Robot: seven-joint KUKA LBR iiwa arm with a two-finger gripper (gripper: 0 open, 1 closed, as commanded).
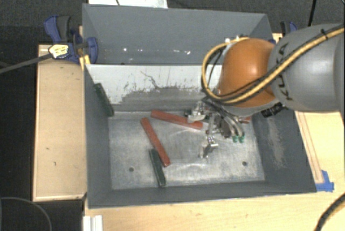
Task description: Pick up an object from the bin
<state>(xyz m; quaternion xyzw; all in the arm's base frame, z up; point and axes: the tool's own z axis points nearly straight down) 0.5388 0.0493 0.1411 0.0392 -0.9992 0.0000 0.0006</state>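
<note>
Gripper (208, 148): hanging over bare floor a little right of the bin's middle; open or shut, cannot tell.
Risk: closing on nothing, with the red stick (172, 118) lying just beside.

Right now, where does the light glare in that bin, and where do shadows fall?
Camera view: pale glare lies on the bin floor in front of the gripper; small bright specks dot the back wall; the orange cover has a soft sheen; shadow sits under the arm at the floor's right side.
</note>
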